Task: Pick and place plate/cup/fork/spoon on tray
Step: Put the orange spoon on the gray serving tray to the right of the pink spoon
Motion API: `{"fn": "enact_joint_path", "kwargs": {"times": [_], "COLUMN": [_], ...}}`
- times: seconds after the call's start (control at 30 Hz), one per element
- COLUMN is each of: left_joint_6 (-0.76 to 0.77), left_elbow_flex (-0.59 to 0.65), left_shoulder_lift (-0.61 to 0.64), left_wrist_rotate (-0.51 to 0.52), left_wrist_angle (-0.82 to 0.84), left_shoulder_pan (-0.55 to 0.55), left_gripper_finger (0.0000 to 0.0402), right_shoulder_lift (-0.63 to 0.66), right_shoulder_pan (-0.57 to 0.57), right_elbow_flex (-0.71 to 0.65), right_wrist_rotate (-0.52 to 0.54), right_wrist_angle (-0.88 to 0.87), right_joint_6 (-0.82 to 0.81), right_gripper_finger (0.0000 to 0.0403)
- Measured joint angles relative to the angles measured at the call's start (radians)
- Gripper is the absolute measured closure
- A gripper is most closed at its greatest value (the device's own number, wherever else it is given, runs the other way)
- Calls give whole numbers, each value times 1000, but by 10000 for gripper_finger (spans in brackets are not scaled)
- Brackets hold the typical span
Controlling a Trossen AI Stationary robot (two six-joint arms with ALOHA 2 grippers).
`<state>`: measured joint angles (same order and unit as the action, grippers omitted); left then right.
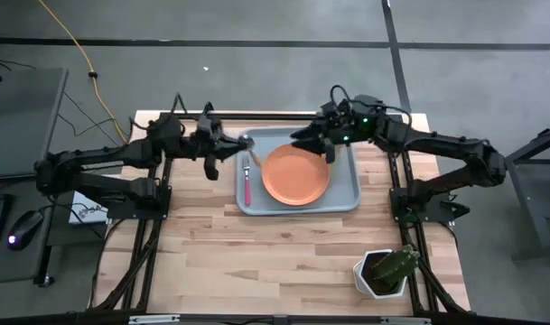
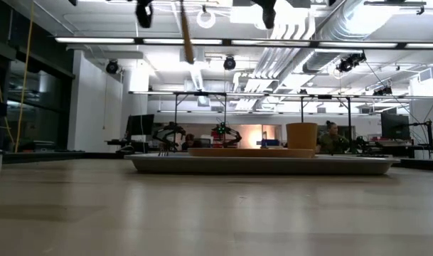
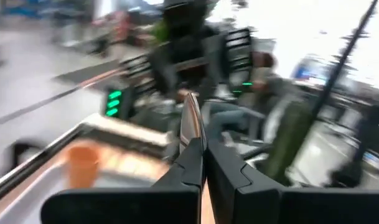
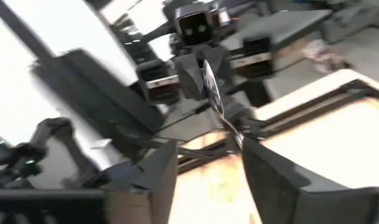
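Up close, the left gripper (image 3: 201,163) is pinched tight on the spoon (image 3: 191,121), raised over the tray (image 1: 347,200). From overhead the plate (image 1: 295,177) and fork (image 1: 247,185) show below; the right gripper (image 4: 209,163) gapes empty opposite.

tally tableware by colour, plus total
Orange: 2, plate and cup
Pink-handled: 1, fork
Yellow-handled: 1, spoon, held up by left gripper
Blue-grey: 1, tray
Total: 5
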<state>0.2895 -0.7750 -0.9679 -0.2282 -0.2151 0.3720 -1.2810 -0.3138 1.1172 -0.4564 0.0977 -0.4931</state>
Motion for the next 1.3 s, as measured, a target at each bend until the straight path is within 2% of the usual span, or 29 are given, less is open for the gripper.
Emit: {"fn": "enact_joint_path", "kwargs": {"times": [0.07,0.13,0.23,0.33,0.43,0.53,0.63,0.77,0.83,0.97,1.13,1.3], "left_joint_6": [66,169,330,417,441,478,568,672,682,764,912,1006], "left_elbow_flex": [-22,-83,-216,-372,-501,-572,-589,-588,-588,-588,-550,-459], "left_shoulder_lift": [37,47,-10,-134,-287,-427,-532,-635,-671,-708,-711,-702], "left_wrist_rotate": [116,271,444,535,573,593,590,482,465,468,543,502], "left_wrist_angle": [157,383,749,1033,1156,1167,1133,1042,1009,1000,945,862], "left_shoulder_pan": [-6,-28,-59,-78,-87,-86,-81,-58,-53,-44,-40,-10], "left_gripper_finger": [401,401,401,401,402,401,401,401,401,401,401,401], "right_shoulder_lift": [34,63,95,100,98,89,91,91,91,91,91,91], "right_shoulder_pan": [-18,-31,-46,-57,-66,-67,-66,-66,-66,-66,-66,-66], "right_elbow_flex": [0,0,0,0,0,0,0,0,0,0,0,0], "right_wrist_rotate": [65,152,257,315,347,367,386,389,389,389,392,396], "right_wrist_angle": [-83,-172,-278,-345,-383,-415,-432,-454,-460,-469,-474,-480], "right_joint_6": [3,4,28,30,24,23,23,23,23,23,23,26], "right_gripper_finger": [207,194,188,187,187,187,187,187,187,187,187,187]}}
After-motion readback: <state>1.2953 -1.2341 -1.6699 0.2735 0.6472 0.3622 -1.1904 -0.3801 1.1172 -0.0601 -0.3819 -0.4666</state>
